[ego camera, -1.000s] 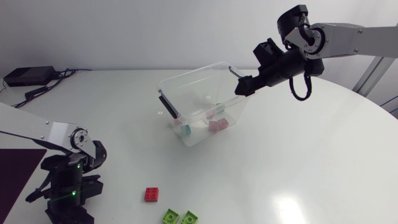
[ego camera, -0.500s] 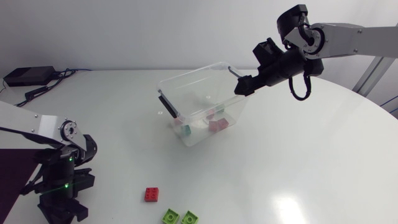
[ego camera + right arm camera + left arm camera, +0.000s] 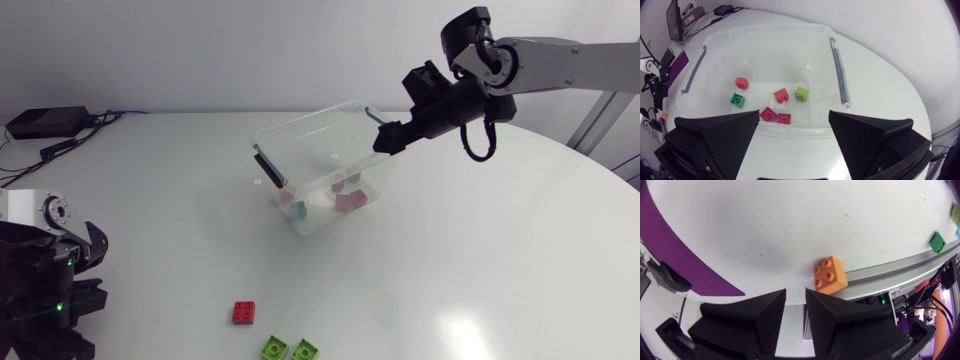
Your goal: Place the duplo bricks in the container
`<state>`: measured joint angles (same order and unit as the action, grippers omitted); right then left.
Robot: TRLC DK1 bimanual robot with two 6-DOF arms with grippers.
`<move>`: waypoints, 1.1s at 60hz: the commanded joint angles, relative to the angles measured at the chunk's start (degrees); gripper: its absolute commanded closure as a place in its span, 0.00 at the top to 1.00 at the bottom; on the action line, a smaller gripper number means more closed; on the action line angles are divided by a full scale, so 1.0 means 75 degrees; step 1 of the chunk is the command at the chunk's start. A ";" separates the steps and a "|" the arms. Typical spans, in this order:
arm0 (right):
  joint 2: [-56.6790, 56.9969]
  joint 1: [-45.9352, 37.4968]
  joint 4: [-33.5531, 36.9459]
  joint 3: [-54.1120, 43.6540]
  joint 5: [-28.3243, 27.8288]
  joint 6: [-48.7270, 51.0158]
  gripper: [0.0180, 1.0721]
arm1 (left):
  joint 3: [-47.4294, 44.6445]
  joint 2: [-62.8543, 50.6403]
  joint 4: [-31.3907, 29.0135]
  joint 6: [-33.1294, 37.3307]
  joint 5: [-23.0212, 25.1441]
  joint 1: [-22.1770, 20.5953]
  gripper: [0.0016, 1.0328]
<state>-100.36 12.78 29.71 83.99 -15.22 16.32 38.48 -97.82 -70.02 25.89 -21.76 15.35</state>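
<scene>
The white round table (image 3: pixel 480 270) fills the head view, with the clear container (image 3: pixel 305 128) standing upright at upper centre. The right gripper (image 3: pixel 385 140) hangs at the container's far rim in the upper right, its fingers spread wide and holding nothing. The left arm sits in the lower-left corner.

3 loose bricks lie at the lower middle of the head view: a red brick (image 3: pixel 244 312) and 2 green bricks (image 3: pixel 274 348) just beside each other at the lower edge. All 3 are well apart from the container and nearer the left arm than the right, so picking them up looks like the left arm's job.

The left wrist view adds an orange brick (image 3: pixel 830 275), which the head view does not show. It lies at the table's edge, just ahead of the left gripper (image 3: pixel 796 305) and slightly off to 1 finger's side. The brick is square with 4 studs, so it has no long axis to line up with. The left gripper's fingers stand nearly together, with a narrow slit between them and nothing in it. They would likely need to spread before closing on the brick.

The right wrist view looks straight down into the container and shows 6 bricks on its floor, which the head view only hints at through the wall.
</scene>
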 commanded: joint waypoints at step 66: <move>-0.0272 -0.0098 -0.0036 -0.0393 0.0108 0.0121 0.95 | 0.0459 -0.2028 0.0008 0.0532 0.3159 -0.2809 0.20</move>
<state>-100.77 12.34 29.12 82.63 -15.00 16.73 39.46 -111.20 -69.65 28.99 0.78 -4.73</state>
